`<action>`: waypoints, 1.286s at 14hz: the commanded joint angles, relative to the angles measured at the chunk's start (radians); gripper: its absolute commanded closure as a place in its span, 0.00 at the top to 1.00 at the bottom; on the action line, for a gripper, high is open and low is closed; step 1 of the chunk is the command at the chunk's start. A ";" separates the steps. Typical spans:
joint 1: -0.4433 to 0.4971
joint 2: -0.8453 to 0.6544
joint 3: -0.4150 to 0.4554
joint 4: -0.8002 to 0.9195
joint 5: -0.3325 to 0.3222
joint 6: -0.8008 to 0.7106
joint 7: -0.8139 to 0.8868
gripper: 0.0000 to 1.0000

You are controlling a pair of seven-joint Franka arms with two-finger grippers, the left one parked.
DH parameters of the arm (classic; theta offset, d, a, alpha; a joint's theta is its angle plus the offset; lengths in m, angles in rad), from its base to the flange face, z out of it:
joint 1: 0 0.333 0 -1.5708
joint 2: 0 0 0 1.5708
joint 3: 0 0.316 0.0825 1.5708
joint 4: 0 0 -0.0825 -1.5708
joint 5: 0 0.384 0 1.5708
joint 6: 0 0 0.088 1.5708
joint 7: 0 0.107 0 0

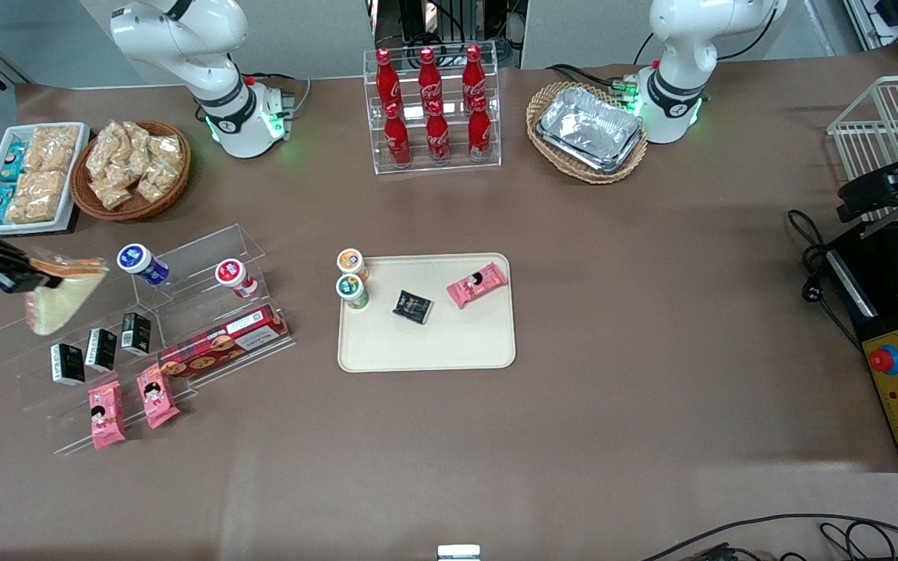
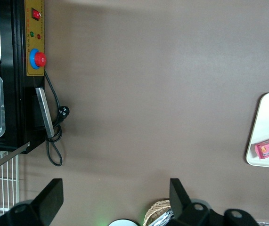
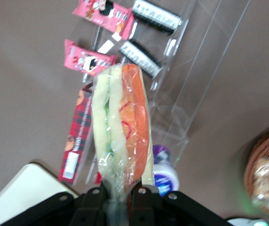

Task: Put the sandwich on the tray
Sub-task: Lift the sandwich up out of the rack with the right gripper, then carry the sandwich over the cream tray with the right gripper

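Tray [image 1: 426, 343] sits mid-table, already carrying two cups, a dark packet and a pink packet; bare space on the part nearer the front camera. Clear rack [image 1: 184, 312] stands toward the working arm's end. Sandwich [image 1: 59, 300] hangs in the air above that rack, well apart from tray. Gripper [image 1: 16, 274] pinches its wrap at the filling edge, wedge dangling. Step: carry phase, sandwich lifted. Next likely needs a sideways move over to tray, lowering onto bare area clear of the cups, then release.
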 commanded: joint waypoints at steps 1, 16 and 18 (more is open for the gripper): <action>0.117 -0.004 -0.005 0.054 -0.012 -0.048 0.242 0.00; 0.598 0.292 -0.006 0.269 0.118 0.127 1.229 0.00; 0.637 0.357 -0.006 0.269 0.121 0.197 1.318 0.00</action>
